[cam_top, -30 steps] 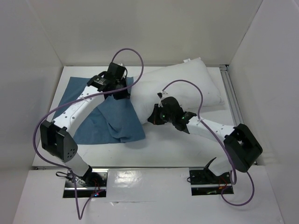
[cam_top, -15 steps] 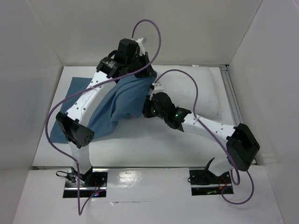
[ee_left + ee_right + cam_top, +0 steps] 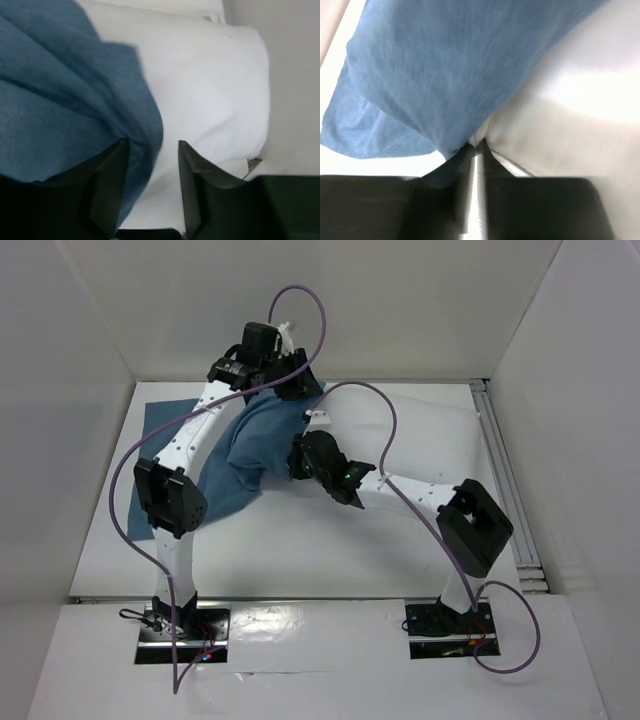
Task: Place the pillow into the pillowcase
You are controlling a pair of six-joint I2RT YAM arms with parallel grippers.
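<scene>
Has hauled the large, limp, wrinkled sack of dusty-blue cloth, the pillowcase, up off the white worktop since a second ago, carrying it with the left pincer from ten o'clock toward twelve. Has also shifted the right pincer a little toward nine o'clock. Leaves the pillowcase heaped from the worktop's centre up to twelve o'clock, draped over the nine-o'clock end of the large, plump, white rectangular pillow of soft fabric, with a flat tail spread out toward nine o'clock. Leaves the pillow lying at two o'clock on the worktop, near the far edge, its three-o'clock end bare. Shows the left pincer released, held high at twelve o'clock in the top view. Shows its black fingers standing apart in the wrist view, with a fold of blue cloth hanging in the gap against the nine-o'clock finger, white pillow behind the other finger, and nothing pinched. Shows the right pincer clenched almost to touching, low and just toward ten o'clock of the worktop's centre, tips right on the line where blue cloth meets white pillow. Cannot tell which of the two is nipped there, if either.
</scene>
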